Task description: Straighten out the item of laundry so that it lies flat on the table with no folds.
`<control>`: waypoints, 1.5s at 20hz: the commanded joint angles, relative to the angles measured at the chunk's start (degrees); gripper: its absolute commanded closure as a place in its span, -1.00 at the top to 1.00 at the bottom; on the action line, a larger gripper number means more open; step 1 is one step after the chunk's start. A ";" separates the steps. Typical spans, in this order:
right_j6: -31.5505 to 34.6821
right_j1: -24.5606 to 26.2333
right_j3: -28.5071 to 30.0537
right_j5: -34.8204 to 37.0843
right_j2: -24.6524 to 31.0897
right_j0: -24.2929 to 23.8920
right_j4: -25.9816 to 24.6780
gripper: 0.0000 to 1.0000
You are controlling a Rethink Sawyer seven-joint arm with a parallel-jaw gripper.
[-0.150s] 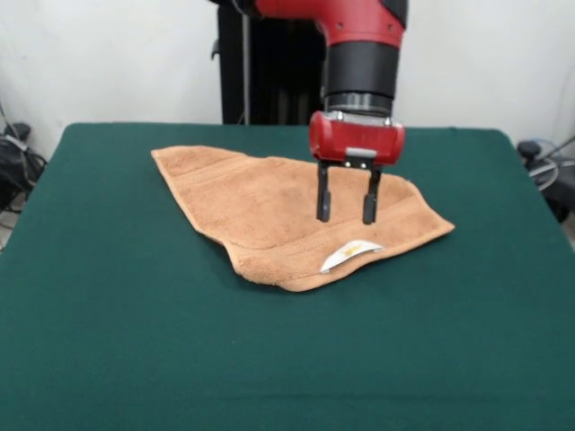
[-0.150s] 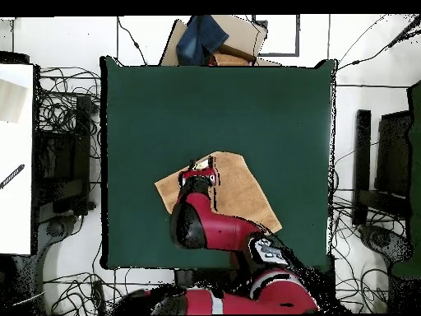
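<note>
While your gripper (image 1: 346, 215) is hovering with its fingers spread and grasping nothing, the towel (image 1: 269, 211) is lying folded near the middle of the table (image 1: 135, 341), its white label (image 1: 349, 255) facing the near edge.

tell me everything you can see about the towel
The towel is orange-tan terry with faint woven bands, lying on the green table near its middle. It is folded over into an uneven, roughly triangular shape, a white label with a yellow mark at its near edge. The open gripper hangs just above it.
</note>
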 commanded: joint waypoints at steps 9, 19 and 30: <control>13.39 6.53 -2.66 -0.14 1.40 -3.94 -5.20 1.00; 12.23 8.98 -3.92 -1.04 0.46 -2.26 -3.95 1.00; 12.09 16.11 -8.00 -5.01 -0.15 -0.93 -3.35 1.00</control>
